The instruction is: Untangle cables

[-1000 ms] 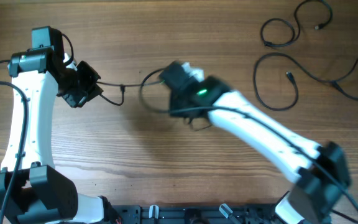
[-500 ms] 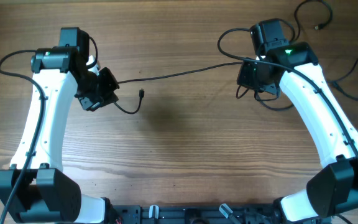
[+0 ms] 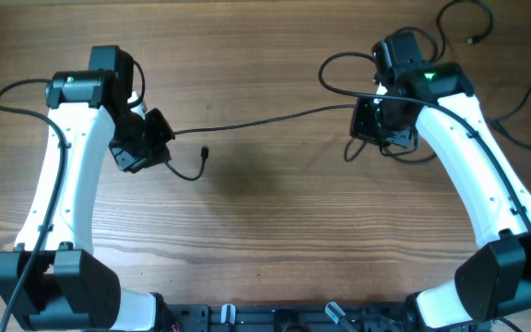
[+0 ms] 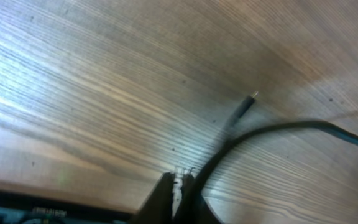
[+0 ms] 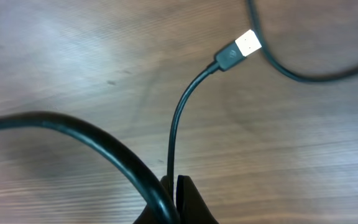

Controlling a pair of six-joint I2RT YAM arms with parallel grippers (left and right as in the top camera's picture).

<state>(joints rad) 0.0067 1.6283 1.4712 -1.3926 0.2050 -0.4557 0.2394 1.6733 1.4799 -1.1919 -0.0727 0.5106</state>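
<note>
Left hand and right hand are each clamped fully on one black cable. It is stretched between them over the bench, long axis left to right. Its USB plug extends just beyond the right hand. Loose cables lie at the far right.

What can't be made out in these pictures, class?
Left wrist: plug blurred, type unreadable.
Overhead: top-right cables cut by the frame edge.
Overhead: left tool grip on stretched cable hidden under its body.
Right wrist: right tool mostly cut off at bottom edge.
</note>
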